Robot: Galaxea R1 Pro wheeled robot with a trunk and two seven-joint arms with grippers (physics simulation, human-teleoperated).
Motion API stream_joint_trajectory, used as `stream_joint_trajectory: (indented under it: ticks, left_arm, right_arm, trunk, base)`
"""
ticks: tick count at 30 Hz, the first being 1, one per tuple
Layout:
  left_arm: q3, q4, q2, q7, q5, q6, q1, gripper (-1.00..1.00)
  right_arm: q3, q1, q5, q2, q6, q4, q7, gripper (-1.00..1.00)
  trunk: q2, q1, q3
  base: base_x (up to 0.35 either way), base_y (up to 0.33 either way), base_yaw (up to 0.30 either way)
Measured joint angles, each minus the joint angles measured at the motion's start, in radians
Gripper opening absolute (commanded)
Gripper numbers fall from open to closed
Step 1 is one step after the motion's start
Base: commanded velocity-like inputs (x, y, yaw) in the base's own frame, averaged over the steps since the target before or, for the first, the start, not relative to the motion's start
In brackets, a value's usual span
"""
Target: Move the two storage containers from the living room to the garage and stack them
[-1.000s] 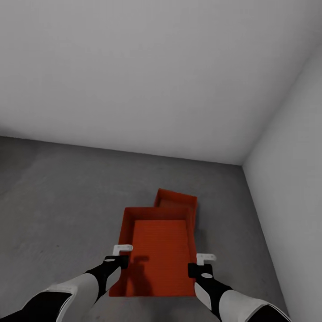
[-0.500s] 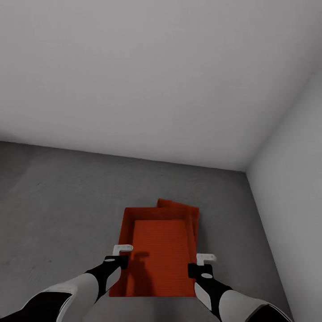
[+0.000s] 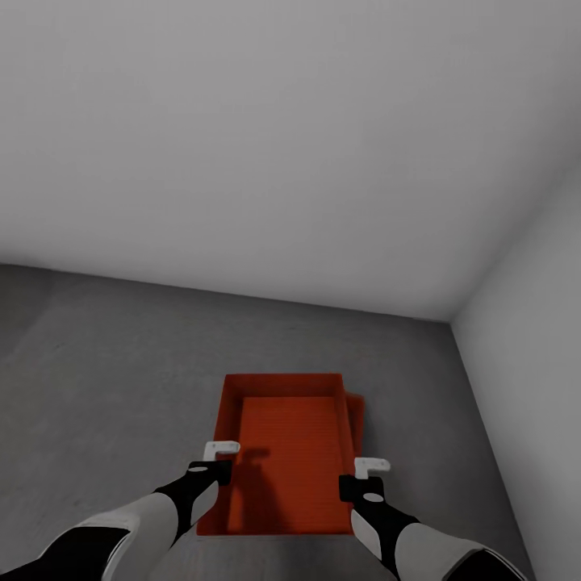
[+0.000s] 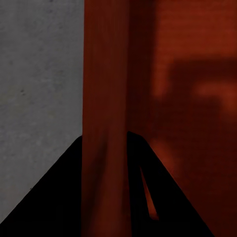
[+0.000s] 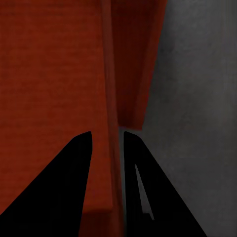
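The garage floor (image 3: 105, 363) runs bare and grey to the white walls (image 3: 266, 137), and the carried container (image 3: 286, 460) hangs between both hands, long axis pointing away from the robot. Directly beneath it, peeking out past the right hand (image 3: 365, 476), the second container (image 3: 357, 411) sits on the concrete, slightly offset to that side. The left hand (image 3: 214, 460) and right hand each pinch a side wall, closed on it.

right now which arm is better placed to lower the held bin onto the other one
Neither alone: the left gripper and right gripper each clamp a side wall of the held container, nearly over the floor container.
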Motion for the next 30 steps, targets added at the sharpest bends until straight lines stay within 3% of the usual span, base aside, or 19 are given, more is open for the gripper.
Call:
stream_joint_trajectory:
  ticks: [4, 30]
  left_arm:
    - [-0.001, 0.0, 0.0, -0.001, 0.0, 0.0, 0.0, -1.0]
    - [0.0, 0.0, 0.0, 0.0, 0.0, 0.0, 0.0, -1.0]
  right_arm:
    - [0.0, 0.0, 0.0, 0.001, -0.001, 0.001, -0.001, -1.0]
    - [0.0, 0.0, 0.0, 0.0, 0.0, 0.0, 0.0, -1.0]
  trunk:
    - [0.0, 0.0, 0.0]
    - [0.0, 0.001, 0.0]
  base:
    - [0.196, 0.0, -0.135]
    - [0.003, 0.0, -0.215]
